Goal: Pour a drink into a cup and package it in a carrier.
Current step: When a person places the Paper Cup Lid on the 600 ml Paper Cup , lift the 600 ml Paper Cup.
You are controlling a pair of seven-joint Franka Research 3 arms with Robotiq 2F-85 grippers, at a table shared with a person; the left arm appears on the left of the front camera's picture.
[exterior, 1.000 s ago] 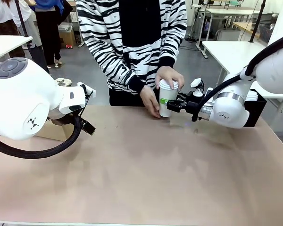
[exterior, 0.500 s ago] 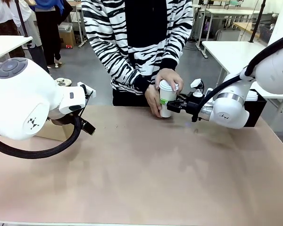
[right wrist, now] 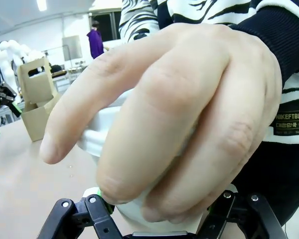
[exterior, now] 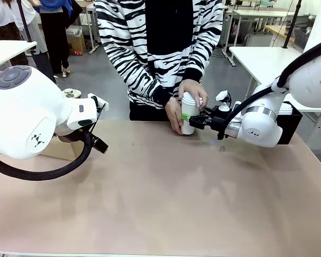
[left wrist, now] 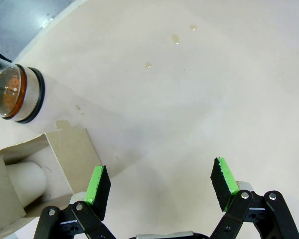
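Well left of the cup, the left gripper hangs empty with its jaws spread, near the carrier. The right gripper clamps the cup's side; a person's hand covers its lid. Thin paper probably crushes: squeeze low, gently.

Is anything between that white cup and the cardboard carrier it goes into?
Yes: the open left gripper hovers beside the carrier, on the side facing the cup. A person's hand also rests over the cup.
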